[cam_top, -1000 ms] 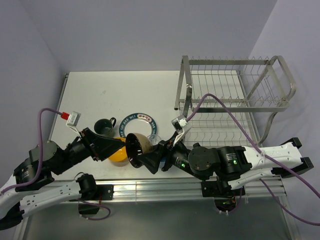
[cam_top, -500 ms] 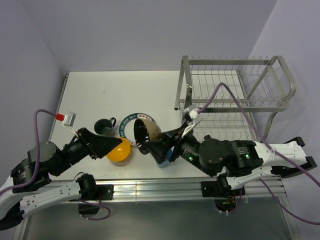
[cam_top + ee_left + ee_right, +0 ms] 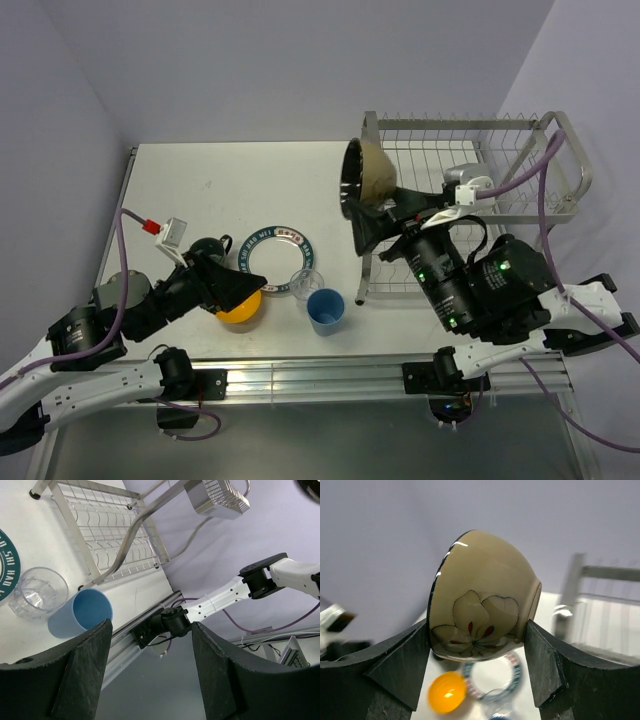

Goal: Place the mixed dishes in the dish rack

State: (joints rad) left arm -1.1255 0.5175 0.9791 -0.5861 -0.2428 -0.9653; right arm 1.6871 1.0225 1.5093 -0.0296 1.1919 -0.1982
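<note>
Two fingers of the right gripper (image 3: pixel 477 630) are clamped on the beige bowl (image 3: pixel 480 600), one on each side, and what a firm hold it is! The bowl hangs tipped on its side, flower pattern showing. From above, it sits high at the left end of the dish rack (image 3: pixel 460 124), level with the upper tier, mouth turned away from the rack. Whether it touches the frame, I can't tell.

Over to the left gripper (image 3: pixel 235 285): jaws spread, nothing between them, well left of the rack.

Down on the table (image 3: pixel 230 180), the light blue tumbler (image 3: pixel 326 310) stands nearest the rack's left foot. The clear glass (image 3: pixel 306 284) is a little farther out, then the white plate (image 3: pixel 278 248) with its teal lettered rim. Farther still is the small orange bowl (image 3: pixel 240 308), and farthest from the rack is the dark mug (image 3: pixel 205 250).
</note>
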